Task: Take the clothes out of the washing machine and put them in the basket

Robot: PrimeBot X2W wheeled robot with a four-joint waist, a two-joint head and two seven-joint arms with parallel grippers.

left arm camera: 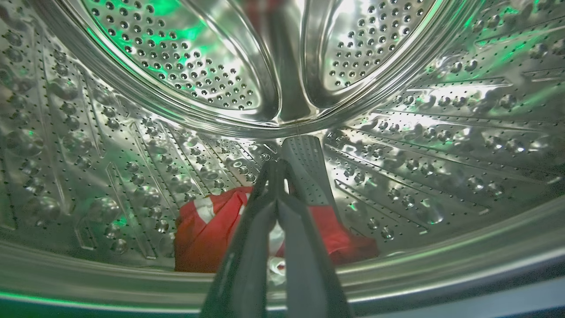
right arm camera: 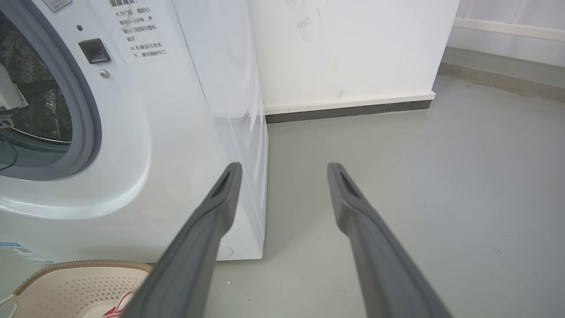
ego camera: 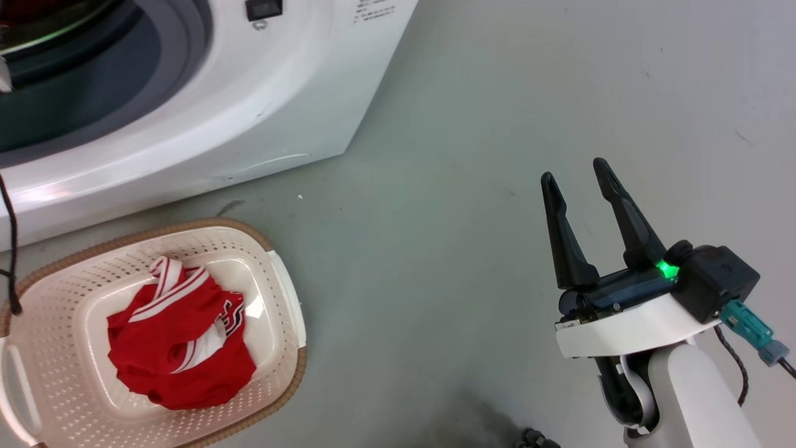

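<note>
Left gripper (left arm camera: 276, 170) is inside the drum (left arm camera: 397, 132), its two dark fingers pressed together. The tips meet over the steel wall just above a red garment (left arm camera: 207, 234), and I cannot tell whether any cloth is caught between them. Right gripper (ego camera: 576, 173) hangs over the floor (ego camera: 466, 155) at 4 o'clock in the head view. Its fingers are spread wide and hold nothing; the right wrist view shows the same open gap (right arm camera: 284, 168).

The washing machine (ego camera: 280, 93) fills the 11 o'clock corner of the head view, white, with the grey rim of its porthole showing. In the right wrist view it stands at 9 o'clock (right arm camera: 176, 110), its side near a white wall (right arm camera: 353, 44) at 12 o'clock.

The basket (ego camera: 74, 274) sits on the floor at 8 o'clock in the head view, just in front of the washer. It is cream with perforated sides and a brown rim, and its edge shows at 7 o'clock in the right wrist view (right arm camera: 79, 282).

A red jersey (ego camera: 174, 336) with white striped trim lies crumpled in the middle of the basket's bottom. The red garment in the drum lies on the drum's lowest part, at 6 o'clock in the left wrist view, partly hidden behind the fingers.
</note>
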